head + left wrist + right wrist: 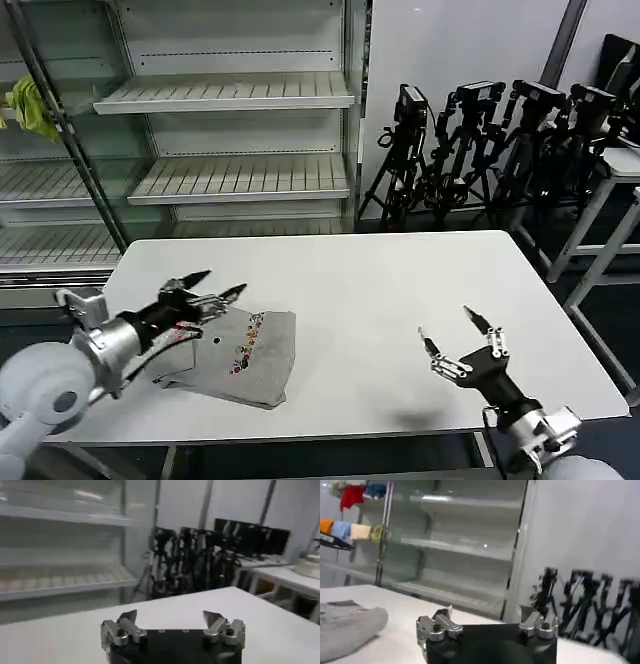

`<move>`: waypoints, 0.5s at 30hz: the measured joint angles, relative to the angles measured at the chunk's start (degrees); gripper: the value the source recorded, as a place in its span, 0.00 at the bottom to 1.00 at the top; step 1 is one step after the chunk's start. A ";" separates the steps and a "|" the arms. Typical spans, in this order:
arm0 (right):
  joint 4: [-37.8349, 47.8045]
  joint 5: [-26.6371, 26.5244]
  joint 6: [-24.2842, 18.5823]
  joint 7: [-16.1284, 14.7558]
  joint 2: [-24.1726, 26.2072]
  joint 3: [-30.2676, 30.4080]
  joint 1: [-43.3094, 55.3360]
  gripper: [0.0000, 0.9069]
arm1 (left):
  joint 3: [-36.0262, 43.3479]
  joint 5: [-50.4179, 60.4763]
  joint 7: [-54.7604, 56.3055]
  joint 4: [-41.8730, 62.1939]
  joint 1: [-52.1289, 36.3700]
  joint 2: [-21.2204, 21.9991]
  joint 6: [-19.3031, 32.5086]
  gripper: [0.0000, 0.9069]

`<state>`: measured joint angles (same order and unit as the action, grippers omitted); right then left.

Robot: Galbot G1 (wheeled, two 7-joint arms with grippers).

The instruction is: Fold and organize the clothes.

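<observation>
A light grey shirt [240, 355] lies folded into a compact bundle on the left part of the white table [370, 300], its small multicolour print facing up. In the right wrist view the same shirt [347, 627] lies at the edge as a grey mound. My left gripper [215, 285] hovers open high above the bundle's far left corner, holding nothing; its fingers [127, 622] stand wide apart over bare table. My right gripper [455, 335] is open and empty above the table's right front, well away from the shirt.
Empty metal shelving [230, 100] stands behind the table, with a yellow-green cloth [30, 105] hanging at its left. Black tripods [480, 150] cluster at the back right, beside another white table [620, 165]. Coloured cloths [352, 510] hang on a far rack.
</observation>
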<state>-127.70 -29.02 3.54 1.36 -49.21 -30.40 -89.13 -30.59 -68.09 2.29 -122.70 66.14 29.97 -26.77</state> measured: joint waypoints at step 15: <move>4.68 -12.74 6.93 7.02 -4.59 26.06 17.12 1.00 | -18.22 11.18 0.34 -2.04 15.95 4.19 -1.48 1.00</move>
<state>-123.02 -41.77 10.47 8.37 -53.80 -4.34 -72.01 -48.81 -56.90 2.63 -124.73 82.10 34.16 -28.25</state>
